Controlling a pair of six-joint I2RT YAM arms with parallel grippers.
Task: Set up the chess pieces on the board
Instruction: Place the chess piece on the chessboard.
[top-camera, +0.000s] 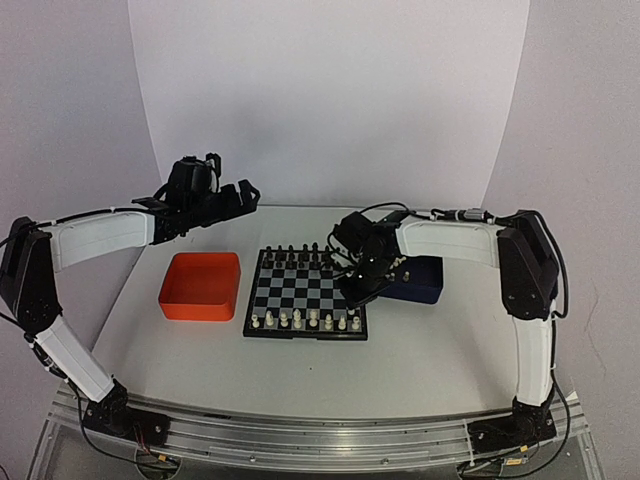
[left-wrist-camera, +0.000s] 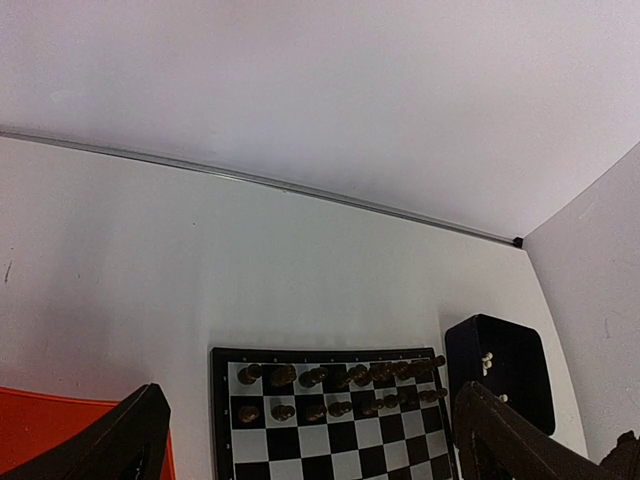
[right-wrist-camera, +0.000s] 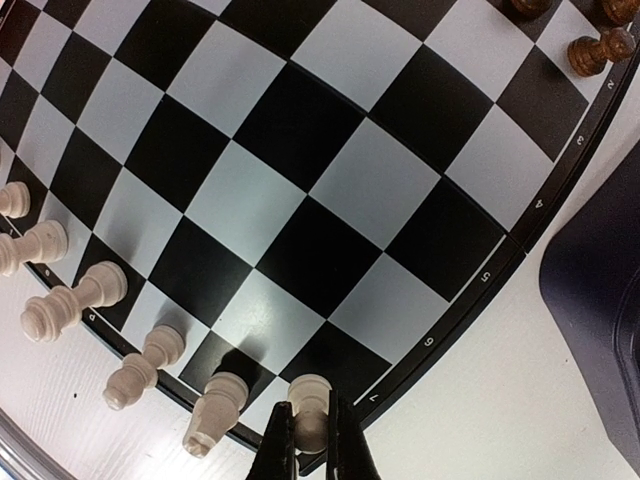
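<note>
Right wrist view: right end effector pinching one white piece near the board's corner.
Its fingers press on the piece one row in from the corner square of the board, beside the other chess pieces lined along that edge. Black pieces stand at the far side. The left end effector hangs spread wide above the counter.

Bottom edge cropped my right gripper, and its fingers were at the head of the white piece. From above, that piece was too small to tell. My left wrist view chopped off the board and the orange tray.
</note>
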